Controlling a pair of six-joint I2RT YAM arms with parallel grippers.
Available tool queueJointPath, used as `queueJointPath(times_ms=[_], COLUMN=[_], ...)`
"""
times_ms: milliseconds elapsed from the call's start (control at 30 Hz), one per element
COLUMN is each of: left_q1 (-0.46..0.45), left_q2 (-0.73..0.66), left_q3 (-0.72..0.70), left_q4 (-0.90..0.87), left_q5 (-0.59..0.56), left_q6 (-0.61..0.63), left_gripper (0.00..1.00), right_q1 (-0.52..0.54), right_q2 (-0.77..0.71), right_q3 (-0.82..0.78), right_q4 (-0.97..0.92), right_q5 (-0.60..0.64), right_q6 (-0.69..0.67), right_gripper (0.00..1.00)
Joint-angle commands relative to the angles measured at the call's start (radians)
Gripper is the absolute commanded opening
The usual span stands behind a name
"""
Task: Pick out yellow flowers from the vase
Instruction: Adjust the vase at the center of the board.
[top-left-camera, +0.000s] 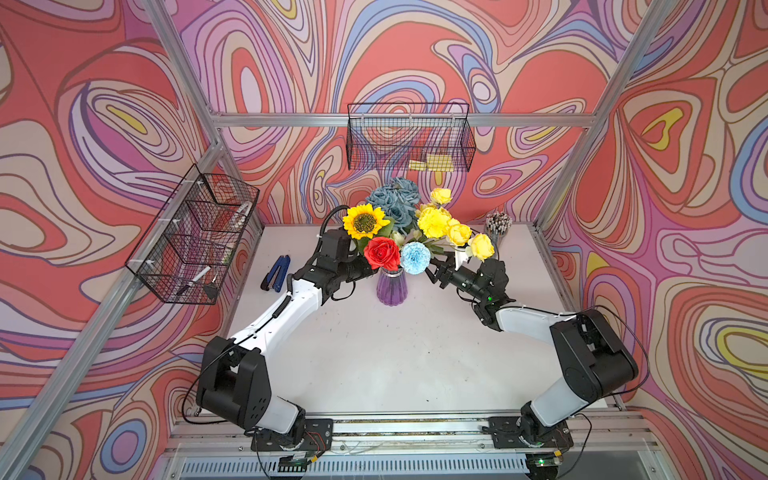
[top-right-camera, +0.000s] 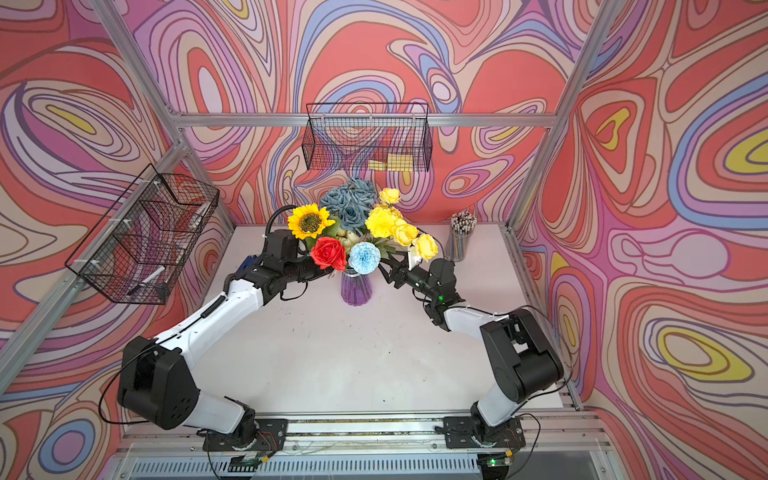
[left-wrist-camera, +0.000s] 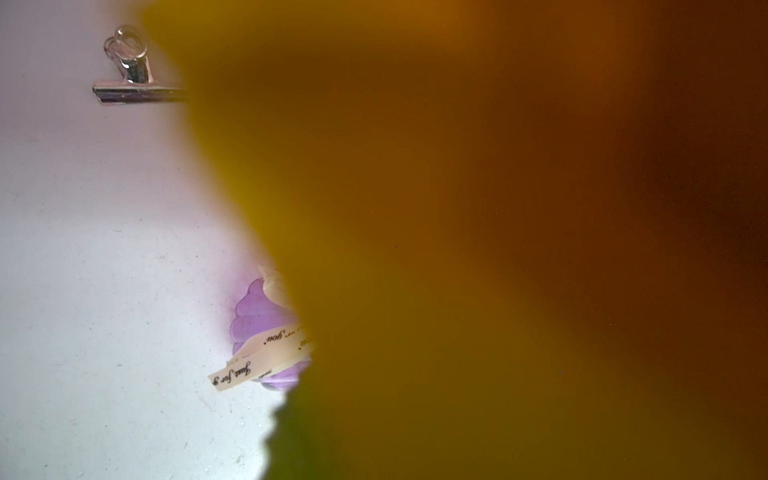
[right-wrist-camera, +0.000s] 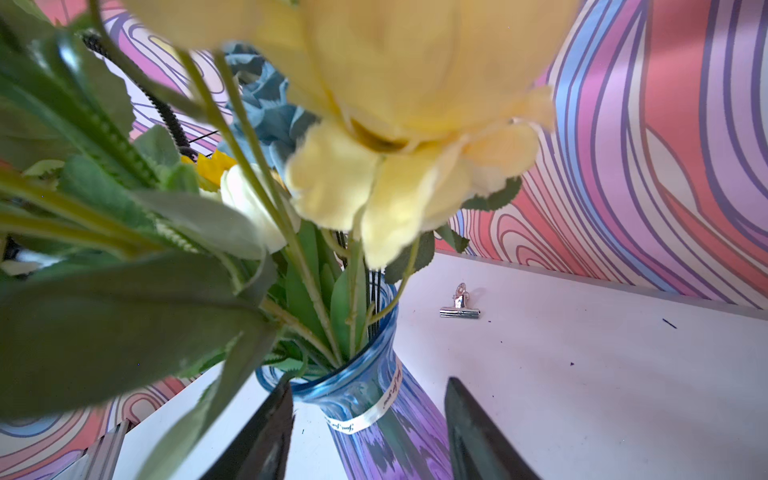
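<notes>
Blurred yellow petals (left-wrist-camera: 415, 208) fill your left wrist view; the left end effector (top-left-camera: 364, 270), part open with its jaws hidden, sits below the sunflower (top-left-camera: 365, 221). Your right end effector (right-wrist-camera: 369, 384), jaws apart, faces the vase (right-wrist-camera: 395, 440) neck; yellow roses (right-wrist-camera: 395, 187) rise just above it.

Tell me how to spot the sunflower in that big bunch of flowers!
Find the purple vase near the middle of the white table. Sticking out of it on the side of the left arm, next to the red rose, is the sunflower. It alone has flat, pointed yellow petals around a big dark centre.
</notes>
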Motion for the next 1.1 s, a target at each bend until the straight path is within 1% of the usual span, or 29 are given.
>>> queueJointPath(times_ms=[0, 200, 333, 533, 633, 833, 900, 967, 1000, 1067], left_q1=[-0.007, -0.007, -0.007, -0.006, -0.005, -0.005, -0.003, -0.003, -0.003, -0.003], left_q2=[0.025, 0.070, 0.121, 0.163, 0.174, 0.188, 0.193, 0.198, 0.200, 0.201], left_q3=[0.020, 0.040, 0.080, 0.122, 0.149, 0.182, 0.189, 0.197, 0.202, 0.207], left_q4=[-0.028, -0.015, -0.034, -0.038, -0.059, -0.068, -0.068, -0.067, -0.068, -0.100], left_q5=[-0.025, -0.027, -0.030, -0.020, -0.025, -0.008, -0.001, -0.003, -0.013, -0.034], left_q6=[0.018, 0.037, 0.068, 0.091, 0.129, 0.230, 0.242, 0.253, 0.256, 0.255], left_gripper=[0.30, 0.29, 0.29, 0.24, 0.20, 0.19, 0.19, 0.21, 0.25, 0.46], right_q1=[0.006, 0.004, 0.006, 0.012, 0.012, 0.038, 0.053, 0.074, 0.088, 0.126], right_q2=[-0.026, -0.030, -0.039, -0.056, -0.062, -0.065, -0.060, -0.059, -0.062, -0.073], right_q3=[-0.011, -0.006, -0.006, -0.006, -0.001, -0.011, -0.018, -0.025, -0.027, -0.031], right_q4=[-0.008, -0.024, -0.036, -0.057, -0.073, -0.043, -0.011, 0.009, 0.006, -0.015], right_q5=[0.003, 0.001, 0.002, 0.009, 0.012, 0.053, 0.072, 0.086, 0.098, 0.121], right_q6=[-0.015, -0.028, -0.037, -0.050, -0.062, -0.094, -0.097, -0.102, -0.113, -0.145], right_gripper=[0.59, 0.58, 0.58, 0.58, 0.58, 0.57, 0.55, 0.53, 0.53, 0.52])
